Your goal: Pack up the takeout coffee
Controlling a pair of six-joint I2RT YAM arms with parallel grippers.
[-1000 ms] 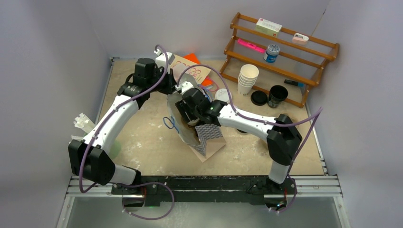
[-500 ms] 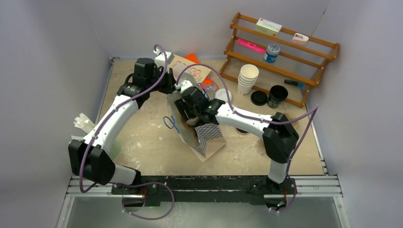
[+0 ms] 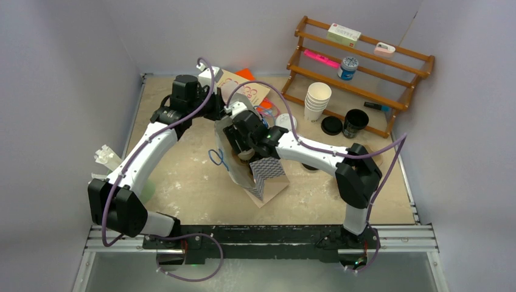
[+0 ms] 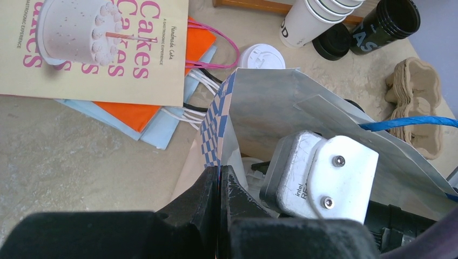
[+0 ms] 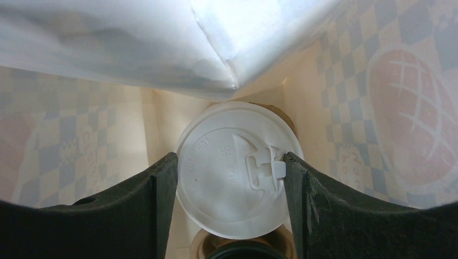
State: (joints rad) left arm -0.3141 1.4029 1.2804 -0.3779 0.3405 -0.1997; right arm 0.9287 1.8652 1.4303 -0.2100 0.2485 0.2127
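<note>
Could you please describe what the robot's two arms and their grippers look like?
Both the left arm and the right arm have white tubular links joined by chunky black joints, with purple cables looping alongside. Each ends in two thick matte-black fingers. The right wrist carries a silver camera marked Intel, under a white plate with two screws.

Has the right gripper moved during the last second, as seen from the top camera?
Yes, slightly. The right gripper, closed on the white-lidded cup inside the bag, has shifted left, farther from the wooden rack.
</note>
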